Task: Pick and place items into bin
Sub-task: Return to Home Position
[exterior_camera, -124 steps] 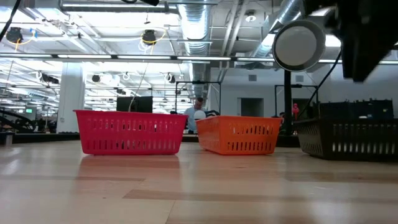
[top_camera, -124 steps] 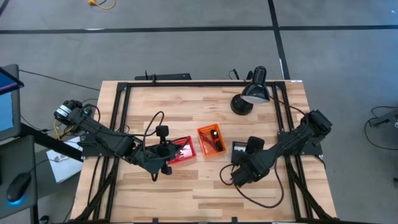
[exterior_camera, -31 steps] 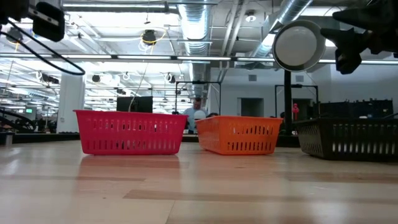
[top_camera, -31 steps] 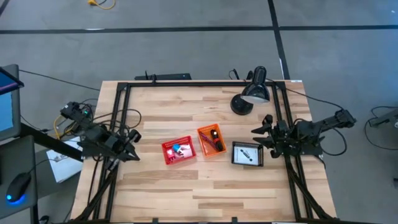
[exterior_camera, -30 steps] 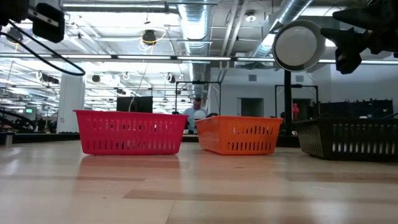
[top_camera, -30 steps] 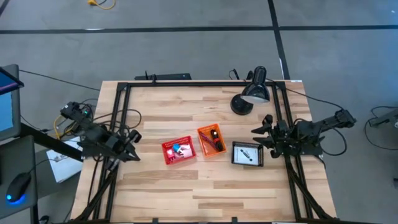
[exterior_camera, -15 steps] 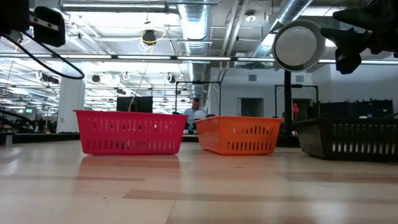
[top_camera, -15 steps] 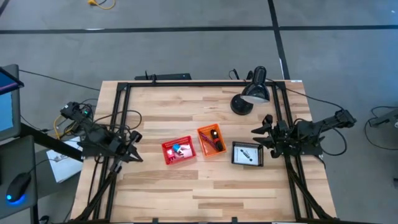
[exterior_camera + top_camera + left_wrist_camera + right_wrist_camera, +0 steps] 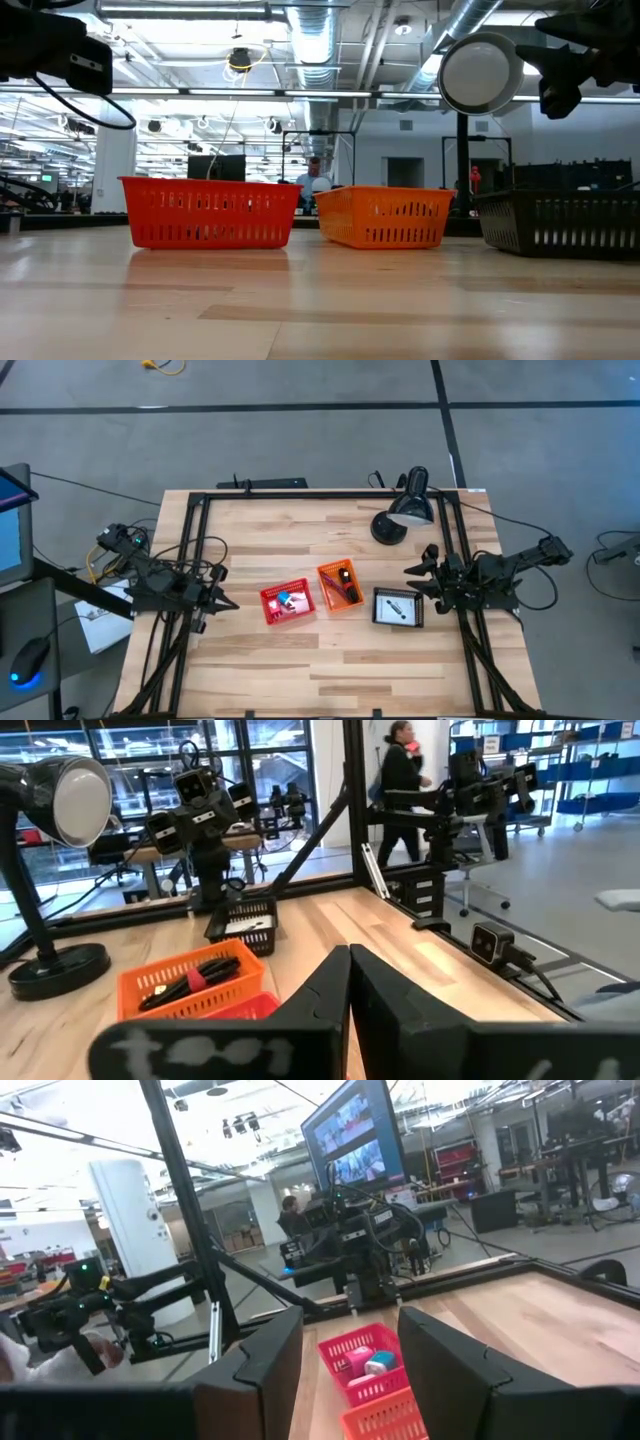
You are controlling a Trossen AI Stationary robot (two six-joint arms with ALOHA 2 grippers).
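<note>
Left gripper [image 9: 350, 958] sits over the left edge of the table [image 9: 300, 680], fingers pressed together, holding nothing. It points along the table toward the bins. The red bin [image 9: 265, 606] is the nearest one to it, but there is a clear gap between them.

Red bin: blue cube [image 9: 283, 598] and a pink cube [image 9: 352, 1358] inside, side by side. I can't tell if anything lies under them.

Orange bin [image 9: 322, 582] is just beside the red one. The black-and-red stick-like piece [image 9: 343, 588] lies in it, long axis running roughly along the bin's length.

Black bin [image 9: 378, 612] is next in line and holds the white card [image 9: 400, 608], lying flat.

Right gripper [image 9: 350, 1342] hangs at the right side of the table, just beyond the black bin's far corner. Fingers are spread and empty. It is the nearer arm to the black and orange bins and faces back across the row toward the left arm.

Black lamp [image 9: 405, 510] stands at the back right, apart from the bins.

Key relation: I see no loose item on the bare wood. Everything sits in the bins between the two grippers, so my read is there is nothing left to pick — both arms are already folded away clear of the bins.
</note>
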